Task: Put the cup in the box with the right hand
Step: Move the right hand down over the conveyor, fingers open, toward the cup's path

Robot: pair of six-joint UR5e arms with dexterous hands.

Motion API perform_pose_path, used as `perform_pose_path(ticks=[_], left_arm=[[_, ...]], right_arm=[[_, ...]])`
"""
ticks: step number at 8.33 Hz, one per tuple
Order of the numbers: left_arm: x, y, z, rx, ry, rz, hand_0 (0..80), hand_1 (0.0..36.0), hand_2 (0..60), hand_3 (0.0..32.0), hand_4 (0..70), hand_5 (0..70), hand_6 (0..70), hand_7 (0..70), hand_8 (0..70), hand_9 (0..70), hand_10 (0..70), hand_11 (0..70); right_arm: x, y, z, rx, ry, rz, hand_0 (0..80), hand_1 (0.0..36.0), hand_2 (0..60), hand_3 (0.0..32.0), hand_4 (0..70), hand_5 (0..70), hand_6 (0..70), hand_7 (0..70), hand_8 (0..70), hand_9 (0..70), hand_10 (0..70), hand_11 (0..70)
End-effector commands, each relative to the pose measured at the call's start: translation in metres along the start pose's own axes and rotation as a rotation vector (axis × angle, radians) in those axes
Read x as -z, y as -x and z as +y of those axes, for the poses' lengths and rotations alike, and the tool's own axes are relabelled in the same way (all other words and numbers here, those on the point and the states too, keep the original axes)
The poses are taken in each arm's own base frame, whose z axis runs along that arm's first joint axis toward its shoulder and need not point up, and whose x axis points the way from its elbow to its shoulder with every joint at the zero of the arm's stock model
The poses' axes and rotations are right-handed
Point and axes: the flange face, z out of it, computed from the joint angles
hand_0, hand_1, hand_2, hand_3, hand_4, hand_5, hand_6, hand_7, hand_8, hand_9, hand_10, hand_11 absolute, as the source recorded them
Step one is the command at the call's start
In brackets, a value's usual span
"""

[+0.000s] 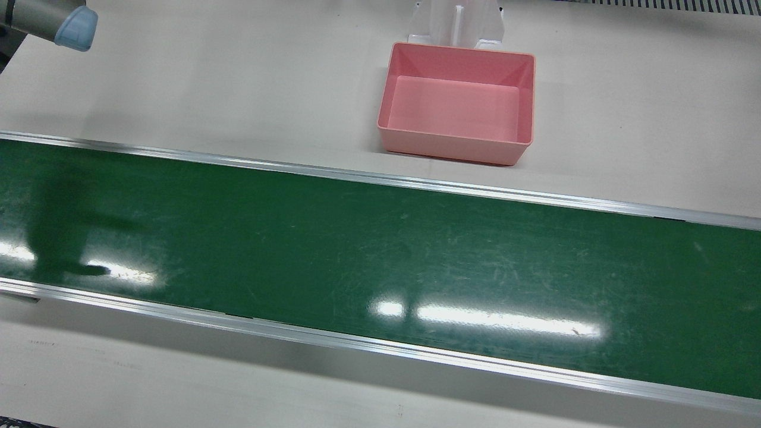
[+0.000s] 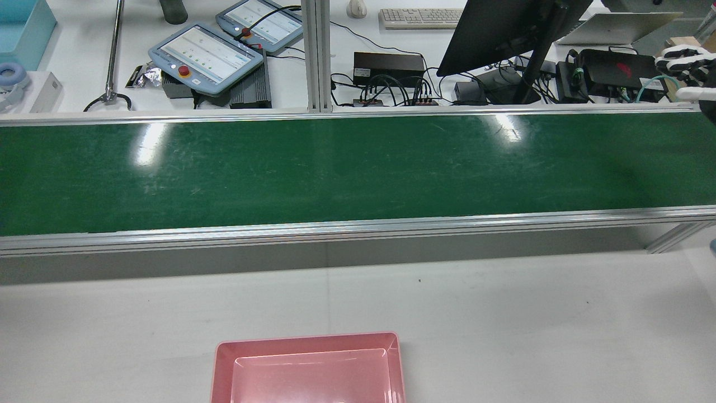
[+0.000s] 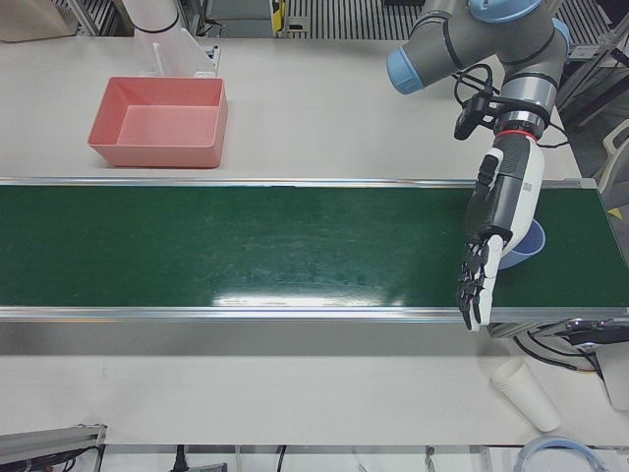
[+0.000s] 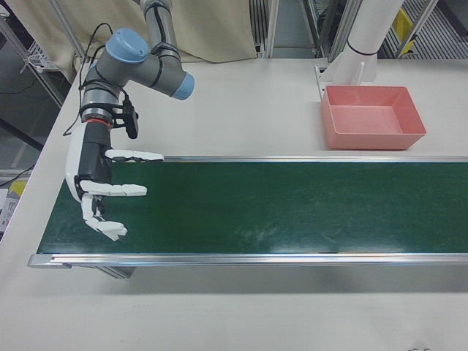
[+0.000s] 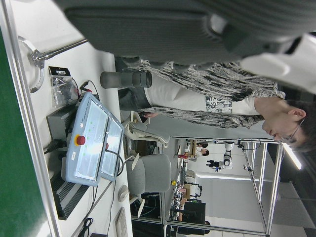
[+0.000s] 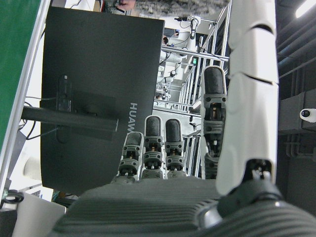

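A light blue cup (image 3: 528, 242) stands on the green belt (image 3: 246, 246) near its end by my left arm, partly hidden behind my left hand (image 3: 484, 261). That hand is open, fingers pointing forward, just in front of the cup. My right hand (image 4: 102, 194) is open and empty above the other end of the belt; it also shows at the edge of the rear view (image 2: 685, 61). The pink box (image 1: 452, 145) stands empty on the white table behind the belt, and shows in the right-front view (image 4: 369, 139).
A white paper cup (image 3: 526, 393) lies on the table in front of the belt near my left arm. The belt has raised metal rails (image 1: 380, 178) along both sides. A monitor (image 2: 503, 28), teach pendants (image 2: 207, 53) and cables sit beyond it.
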Motion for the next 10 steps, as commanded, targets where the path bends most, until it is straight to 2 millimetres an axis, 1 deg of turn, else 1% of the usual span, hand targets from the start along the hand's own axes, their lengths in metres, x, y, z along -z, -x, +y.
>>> perform_pose_path(ticks=[1, 2, 3, 4, 5, 6, 7, 8, 9, 10], left_arm=[[0.0, 0.0, 0.0, 0.0, 0.0, 0.0, 0.0, 0.0, 0.0, 0.0, 0.0, 0.0, 0.0, 0.0, 0.0, 0.0, 0.0, 0.0], [0.0, 0.0, 0.0, 0.0, 0.0, 0.0, 0.0, 0.0, 0.0, 0.0, 0.0, 0.0, 0.0, 0.0, 0.0, 0.0, 0.0, 0.0], [0.0, 0.0, 0.0, 0.0, 0.0, 0.0, 0.0, 0.0, 0.0, 0.0, 0.0, 0.0, 0.0, 0.0, 0.0, 0.0, 0.0, 0.0], [0.0, 0.0, 0.0, 0.0, 0.0, 0.0, 0.0, 0.0, 0.0, 0.0, 0.0, 0.0, 0.0, 0.0, 0.0, 0.0, 0.0, 0.0], [0.0, 0.0, 0.0, 0.0, 0.0, 0.0, 0.0, 0.0, 0.0, 0.0, 0.0, 0.0, 0.0, 0.0, 0.0, 0.0, 0.0, 0.0], [0.0, 0.0, 0.0, 0.0, 0.0, 0.0, 0.0, 0.0, 0.0, 0.0, 0.0, 0.0, 0.0, 0.0, 0.0, 0.0, 0.0, 0.0], [0.0, 0.0, 0.0, 0.0, 0.0, 0.0, 0.0, 0.0, 0.0, 0.0, 0.0, 0.0, 0.0, 0.0, 0.0, 0.0, 0.0, 0.0], [0.0, 0.0, 0.0, 0.0, 0.0, 0.0, 0.0, 0.0, 0.0, 0.0, 0.0, 0.0, 0.0, 0.0, 0.0, 0.0, 0.0, 0.0], [0.0, 0.0, 0.0, 0.0, 0.0, 0.0, 0.0, 0.0, 0.0, 0.0, 0.0, 0.0, 0.0, 0.0, 0.0, 0.0, 0.0, 0.0], [0.0, 0.0, 0.0, 0.0, 0.0, 0.0, 0.0, 0.0, 0.0, 0.0, 0.0, 0.0, 0.0, 0.0, 0.0, 0.0, 0.0, 0.0]], right_arm=[[-0.043, -0.077, 0.042, -0.011, 0.032, 0.06, 63.2, 21.5, 4.1, 0.0, 39.8, 9.0, 11.1, 40.2, 18.1, 29.1, 9.2, 15.4], [-0.05, -0.102, 0.054, 0.008, 0.034, 0.076, 62.5, 22.0, 6.7, 0.0, 35.2, 9.0, 10.8, 38.7, 17.8, 28.5, 8.8, 14.8], [-0.054, -0.125, 0.066, 0.01, 0.048, 0.095, 63.1, 19.9, 3.0, 0.0, 37.6, 8.7, 10.6, 38.7, 17.6, 28.3, 8.1, 13.7], [-0.055, -0.145, 0.079, 0.011, 0.068, 0.112, 59.4, 20.6, 10.3, 0.0, 31.1, 8.1, 10.2, 38.1, 17.2, 27.7, 6.3, 11.0], [-0.055, -0.156, 0.096, 0.009, 0.096, 0.124, 57.8, 19.4, 9.4, 0.0, 26.6, 7.8, 9.6, 36.6, 16.6, 26.9, 4.3, 8.0], [-0.051, -0.16, 0.111, 0.033, 0.087, 0.139, 59.2, 16.8, 2.4, 0.0, 27.2, 7.7, 9.3, 35.3, 16.2, 26.1, 3.2, 6.5], [-0.046, -0.169, 0.128, 0.034, 0.085, 0.122, 58.7, 18.1, 4.9, 0.0, 24.9, 7.7, 9.1, 34.8, 16.1, 25.9, 1.7, 4.3], [-0.039, -0.189, 0.138, 0.029, 0.074, 0.123, 58.6, 17.9, 4.8, 0.0, 26.9, 7.4, 9.1, 35.9, 16.4, 26.7, 0.2, 2.1], [-0.034, -0.209, 0.142, 0.024, 0.066, 0.12, 58.2, 17.7, 5.0, 0.0, 26.0, 7.4, 9.1, 35.8, 16.5, 26.7, 0.2, 2.0], [-0.032, -0.217, 0.143, 0.037, 0.065, 0.124, 57.4, 18.5, 7.8, 0.0, 25.4, 7.2, 9.0, 35.7, 16.3, 26.5, 0.0, 0.7]])
